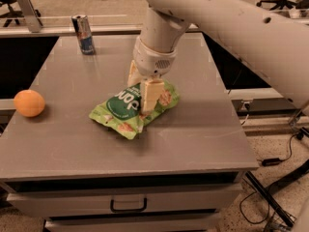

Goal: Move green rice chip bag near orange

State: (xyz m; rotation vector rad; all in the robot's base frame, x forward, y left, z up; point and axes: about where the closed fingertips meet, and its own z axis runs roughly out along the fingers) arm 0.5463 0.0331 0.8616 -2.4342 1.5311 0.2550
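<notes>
One green rice chip bag [126,111] lies flat near the middle of the counter [203,129], its dark oval label facing up. The gripper [141,87] is lowered onto the right half of the bag. The jaws are parted: the near finger stands over the bag's face, the far finger stands at its rear edge, and part of the bag sits between them. The orange [29,103] rests at the counter's left edge, well apart from the bag. A blue-and-silver can [83,34] stands upright near the far left corner.
</notes>
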